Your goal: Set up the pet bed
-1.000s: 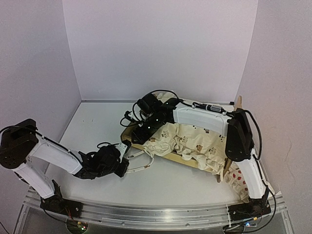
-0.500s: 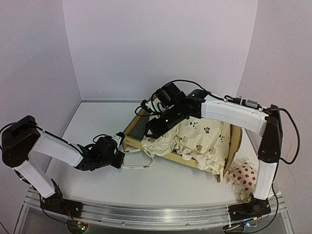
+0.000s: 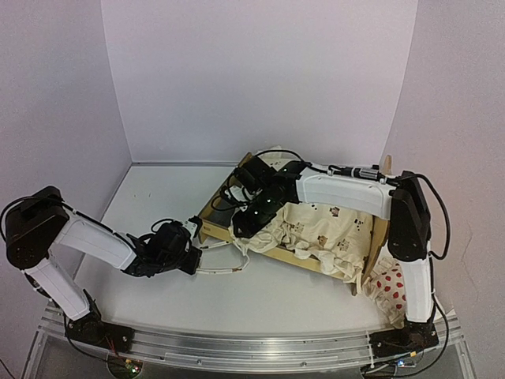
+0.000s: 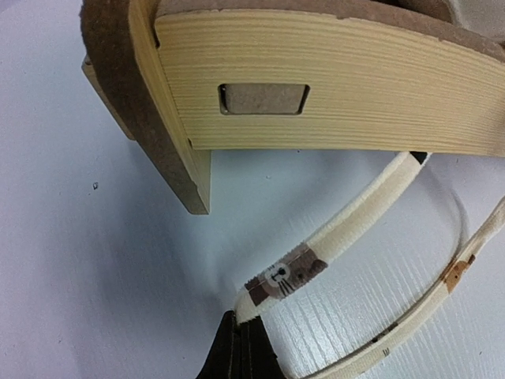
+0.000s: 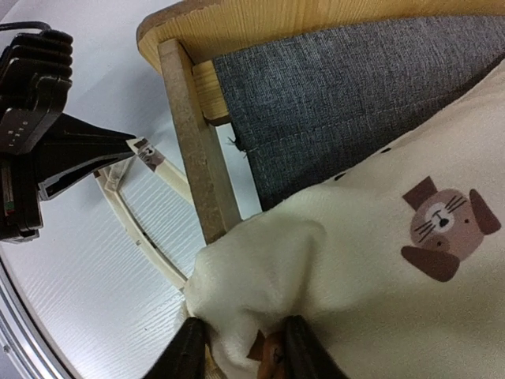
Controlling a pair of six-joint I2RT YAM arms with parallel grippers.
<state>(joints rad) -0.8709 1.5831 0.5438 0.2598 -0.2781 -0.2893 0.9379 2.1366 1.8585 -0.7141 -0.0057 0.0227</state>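
Cream cushion (image 3: 323, 227) corner is between your right gripper's closing fingers over the pet bed (image 4: 316, 87); your left gripper (image 4: 241, 351) clamps its tie (image 4: 347, 229) beside the bed.

no legible text or labels

Light plywood pet bed (image 3: 300, 258), upright on its legs, skewed, grey fabric base partly covered

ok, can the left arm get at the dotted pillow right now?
Probably not: the left gripper is shut on a cushion tie, and the pet bed sits between it and the pillow.
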